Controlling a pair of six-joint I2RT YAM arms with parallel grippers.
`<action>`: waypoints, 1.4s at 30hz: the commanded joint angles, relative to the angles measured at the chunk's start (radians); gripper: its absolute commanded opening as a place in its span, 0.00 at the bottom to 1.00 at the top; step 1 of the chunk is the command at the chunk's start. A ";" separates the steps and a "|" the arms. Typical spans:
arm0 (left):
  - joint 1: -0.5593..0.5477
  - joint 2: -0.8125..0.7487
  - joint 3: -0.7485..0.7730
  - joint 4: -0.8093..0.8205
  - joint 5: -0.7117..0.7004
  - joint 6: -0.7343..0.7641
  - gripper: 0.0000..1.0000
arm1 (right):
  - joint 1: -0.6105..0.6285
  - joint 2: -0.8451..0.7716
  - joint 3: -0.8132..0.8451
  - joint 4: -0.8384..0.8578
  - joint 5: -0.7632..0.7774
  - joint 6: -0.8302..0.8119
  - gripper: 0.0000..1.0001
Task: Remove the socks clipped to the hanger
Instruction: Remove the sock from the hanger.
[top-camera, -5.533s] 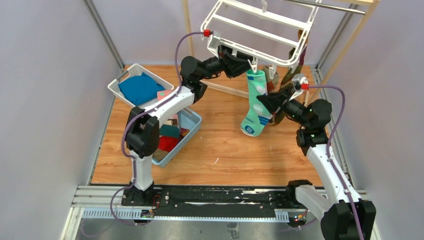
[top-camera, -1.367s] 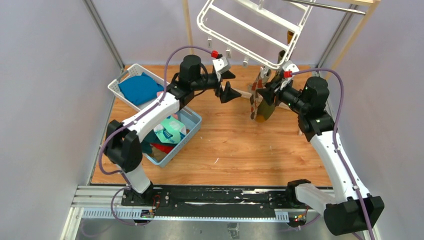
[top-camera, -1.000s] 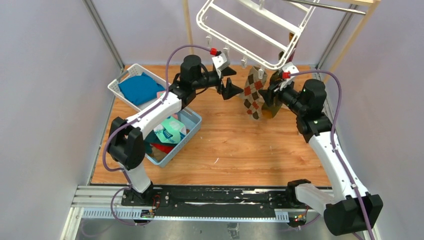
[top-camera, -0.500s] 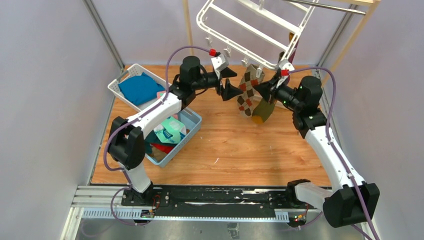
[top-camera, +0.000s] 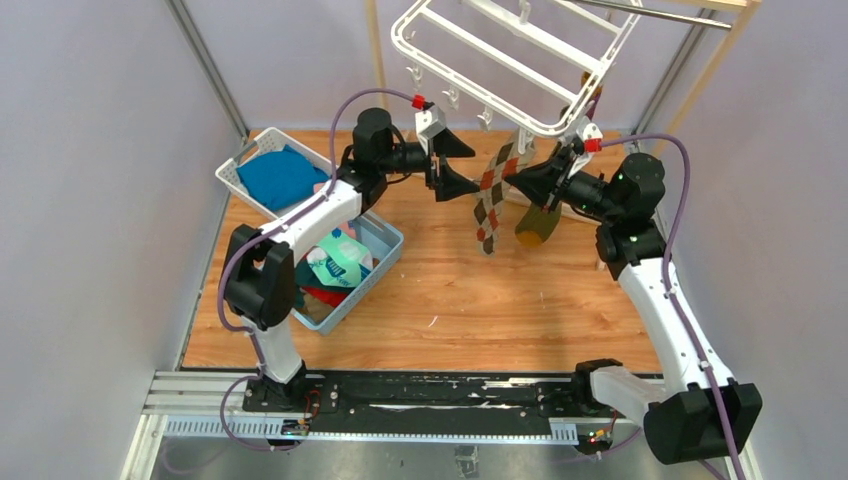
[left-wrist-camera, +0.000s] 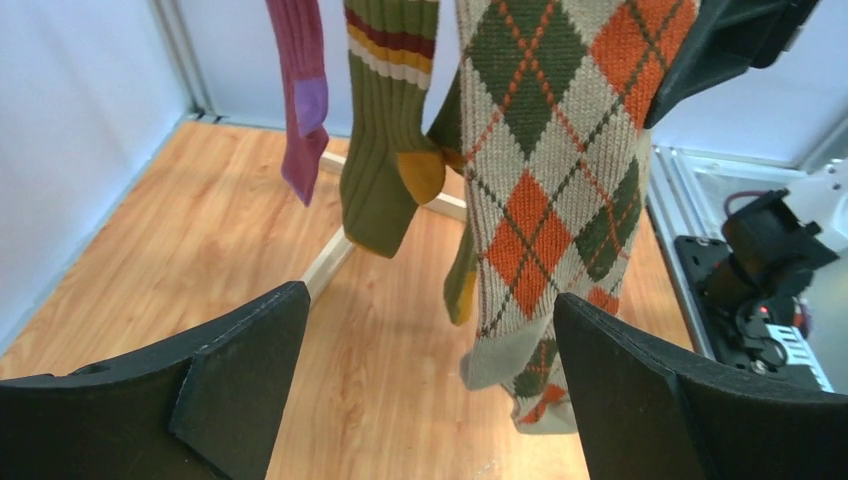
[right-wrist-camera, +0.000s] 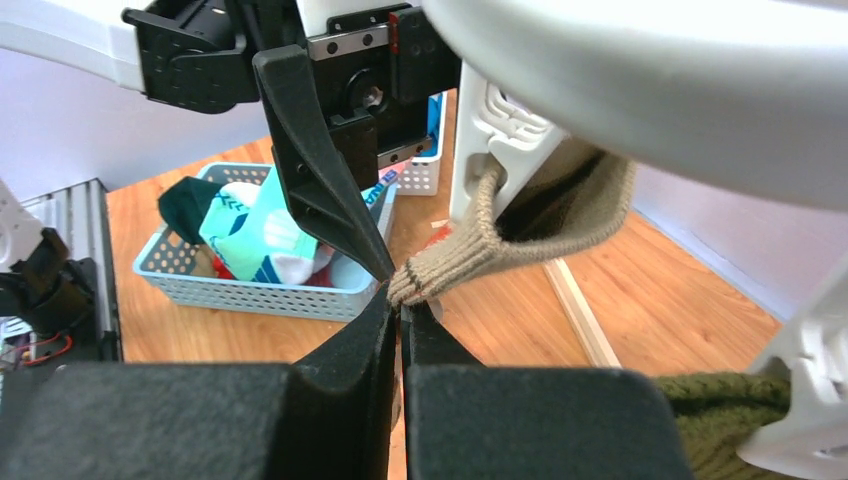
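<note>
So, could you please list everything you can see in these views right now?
hanger: one, white, tilted above the table
argyle sock: one, beige with orange and green diamonds, clipped to hanger
olive socks: apparently two, mustard patches, hanging beside it
purple sock: one, hanging farther along
blue basket: one, left on table
binned socks: several, teal, red, inside blue basket
white basket: one, far-left corner, holding blue cloth
wooden rack: one, table's back
left tool: black, open, facing argyle sock
right tool: black, shut on argyle sock's cuff
</note>
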 joint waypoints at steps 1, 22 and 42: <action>-0.015 0.022 0.050 0.046 0.120 -0.023 0.98 | -0.028 -0.007 0.044 0.068 -0.108 0.083 0.00; -0.046 0.172 0.039 0.940 0.205 -0.842 0.00 | -0.062 -0.046 0.012 -0.028 -0.043 0.022 0.00; -0.039 -0.089 -0.138 0.293 -0.017 -0.296 0.00 | -0.063 -0.111 0.120 -0.267 0.219 -0.085 0.86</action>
